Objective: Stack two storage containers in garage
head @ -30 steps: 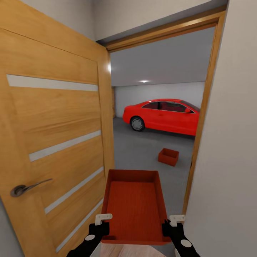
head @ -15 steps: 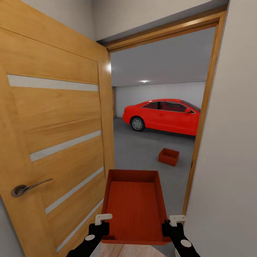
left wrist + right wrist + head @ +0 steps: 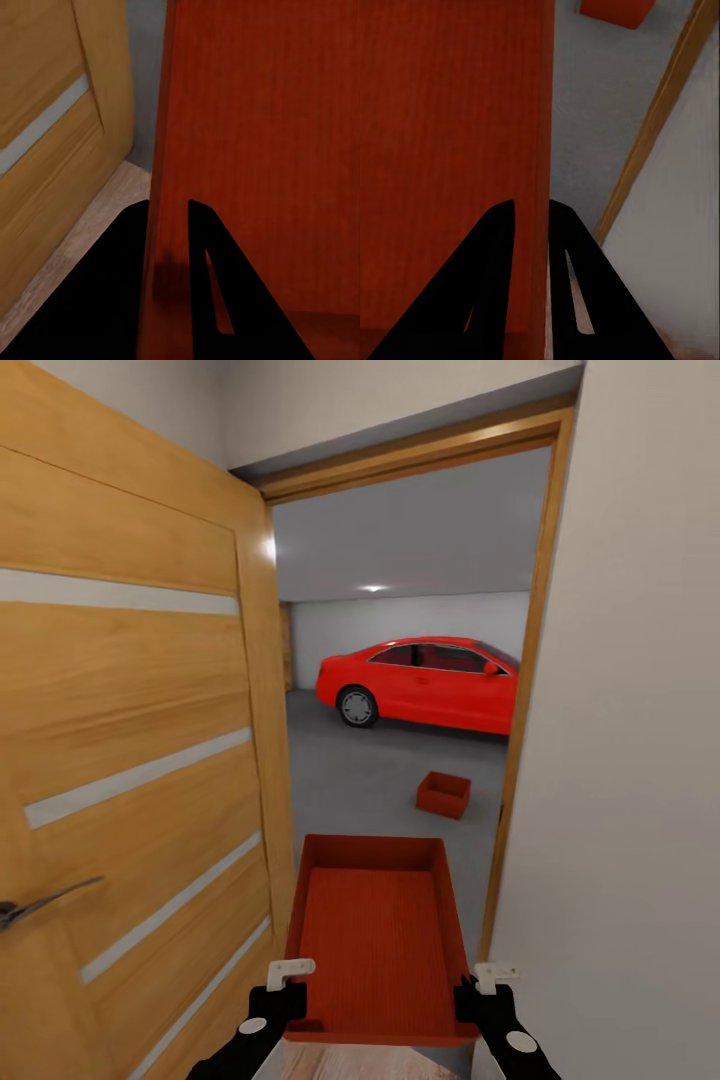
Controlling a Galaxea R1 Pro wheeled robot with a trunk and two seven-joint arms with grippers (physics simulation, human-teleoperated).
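Note:
I hold one orange-red storage container (image 3: 375, 950) low in front of me, in the doorway to the garage. My left gripper (image 3: 287, 982) is shut on its left wall, its black fingers (image 3: 112, 285) straddling that wall (image 3: 161, 150). On the opposite wall (image 3: 544, 112) my right gripper (image 3: 483, 984) is shut the same way. The other storage container (image 3: 443, 794) sits on the garage's dark grey floor (image 3: 360, 780), beyond the doorway and slightly right, and it also shows in the right wrist view (image 3: 615, 9).
An open wooden door (image 3: 130, 760) with a metal handle (image 3: 40, 905) stands close on my left. The door frame (image 3: 515, 740) and a white wall (image 3: 630, 760) are close on my right. A red car (image 3: 420, 685) is parked at the back of the garage.
The whole picture has shifted left, so the camera has moved: the door handle sits nearer the left edge and the right wall takes more room. Both grippers hold the container as before.

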